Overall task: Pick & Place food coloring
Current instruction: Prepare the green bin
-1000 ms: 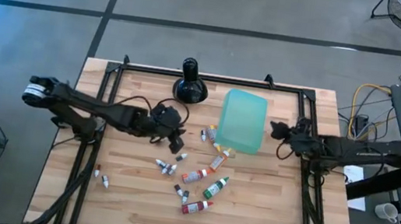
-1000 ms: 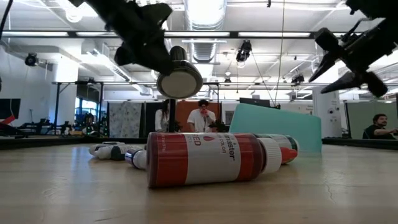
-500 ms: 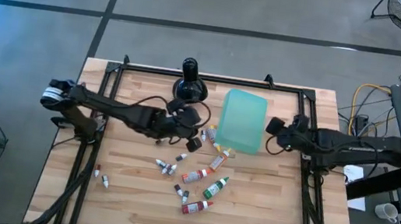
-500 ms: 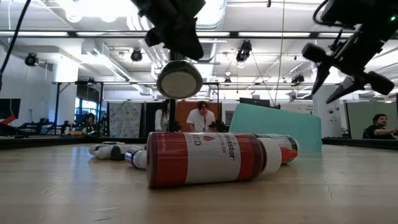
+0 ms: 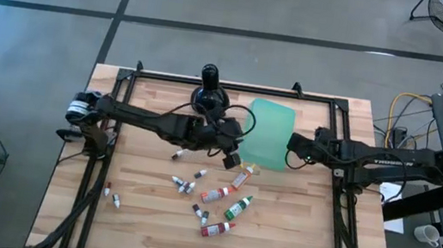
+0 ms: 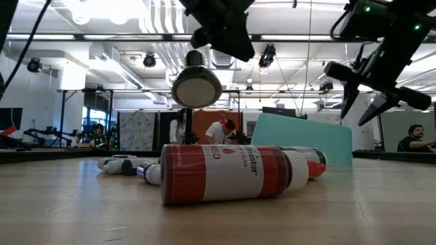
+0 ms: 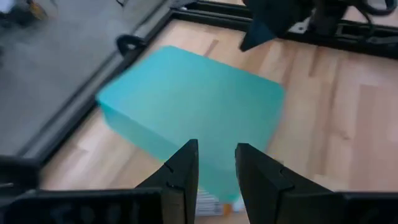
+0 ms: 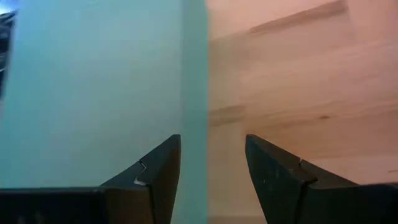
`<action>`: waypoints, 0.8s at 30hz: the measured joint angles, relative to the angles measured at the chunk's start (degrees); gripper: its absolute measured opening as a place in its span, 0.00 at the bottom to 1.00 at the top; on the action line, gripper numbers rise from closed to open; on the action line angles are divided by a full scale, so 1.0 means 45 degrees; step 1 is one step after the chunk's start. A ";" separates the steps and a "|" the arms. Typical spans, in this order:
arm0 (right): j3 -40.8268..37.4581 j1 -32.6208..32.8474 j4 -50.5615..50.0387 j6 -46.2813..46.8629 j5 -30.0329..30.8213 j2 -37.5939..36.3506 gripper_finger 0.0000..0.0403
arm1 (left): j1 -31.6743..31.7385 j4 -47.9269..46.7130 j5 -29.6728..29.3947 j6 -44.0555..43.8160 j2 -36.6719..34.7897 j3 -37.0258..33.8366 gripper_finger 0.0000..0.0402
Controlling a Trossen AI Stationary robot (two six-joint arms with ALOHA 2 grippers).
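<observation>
On the wooden table seen from above, the food coloring bottles lie scattered at the middle, with two small vials apart near the left edge. The left gripper hovers beside the teal box, next to the black long-necked object; the right gripper is at the box's other side.

In the low view a red bottle lies on its side nearest the camera, other bottles behind it, the teal box farther back. The right gripper hangs above with its fingers spread, nothing between them.

The left wrist view shows the left gripper with a narrow gap between its fingers, empty, over the teal box.

The right wrist view shows the right gripper parted and empty, straddling the edge of the teal box.
</observation>
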 joint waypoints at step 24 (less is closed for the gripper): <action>-0.0151 -0.0006 0.1869 -0.1240 -0.1563 0.1824 0.43 | 0.0671 -0.0860 0.1617 -0.1797 0.2628 0.1192 0.20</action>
